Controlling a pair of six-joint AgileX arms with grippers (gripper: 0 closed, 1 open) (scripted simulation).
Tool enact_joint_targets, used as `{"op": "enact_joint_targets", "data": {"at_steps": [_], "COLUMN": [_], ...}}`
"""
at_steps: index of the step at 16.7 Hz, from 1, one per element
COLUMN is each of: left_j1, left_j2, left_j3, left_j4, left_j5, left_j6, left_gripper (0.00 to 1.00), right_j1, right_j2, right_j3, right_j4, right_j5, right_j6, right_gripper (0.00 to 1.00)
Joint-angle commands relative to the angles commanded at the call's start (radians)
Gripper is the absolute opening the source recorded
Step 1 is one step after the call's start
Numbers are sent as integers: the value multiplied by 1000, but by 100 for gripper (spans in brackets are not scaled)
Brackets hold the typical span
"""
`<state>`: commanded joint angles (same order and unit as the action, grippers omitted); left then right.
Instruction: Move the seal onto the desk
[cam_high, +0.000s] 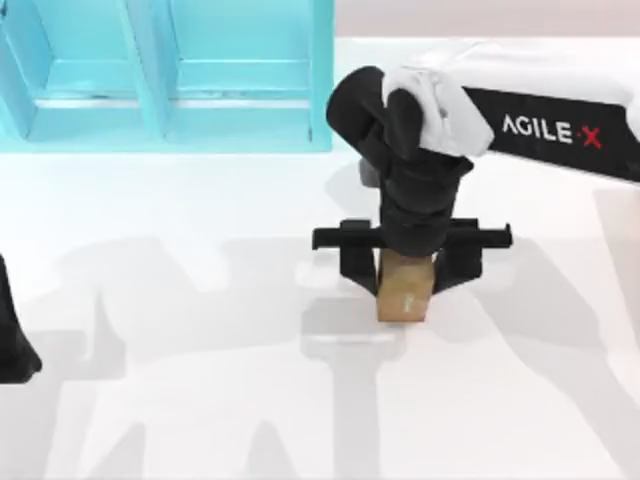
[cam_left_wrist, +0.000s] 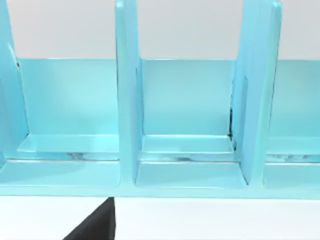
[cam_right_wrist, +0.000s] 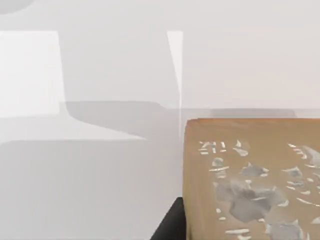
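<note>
The seal is a small tan-brown block over the white desk, right of the middle. My right gripper reaches down from the upper right and is shut on the seal, with one black finger pressed against each side. Up close in the right wrist view, the seal shows a pale mottled mark on its face, and a black fingertip lies against its edge above the desk. I cannot tell whether the seal touches the desk. My left arm stays parked at the left edge.
A turquoise shelf unit with open compartments stands at the back left, and its dividers face the left wrist camera. Arm shadows fall across the desk.
</note>
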<state>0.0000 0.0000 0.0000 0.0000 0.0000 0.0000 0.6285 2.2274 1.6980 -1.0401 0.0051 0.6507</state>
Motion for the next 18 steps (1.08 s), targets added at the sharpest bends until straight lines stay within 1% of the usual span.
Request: {"op": "enact_joint_targets", "data": {"at_steps": [12,13,18], "left_j1": [0,0,0], "left_j2": [0,0,0], "left_j3": [0,0,0], "left_j4": [0,0,0], "left_j5": [0,0,0], "left_j6": [0,0,0], "left_gripper": [100,100,100], "right_j1": [0,0,0], "right_j2": [0,0,0], "right_j3": [0,0,0], "right_j4": [0,0,0], "right_j5": [0,0,0], "right_j6": [0,0,0], "right_gripper": [98,100,100]}}
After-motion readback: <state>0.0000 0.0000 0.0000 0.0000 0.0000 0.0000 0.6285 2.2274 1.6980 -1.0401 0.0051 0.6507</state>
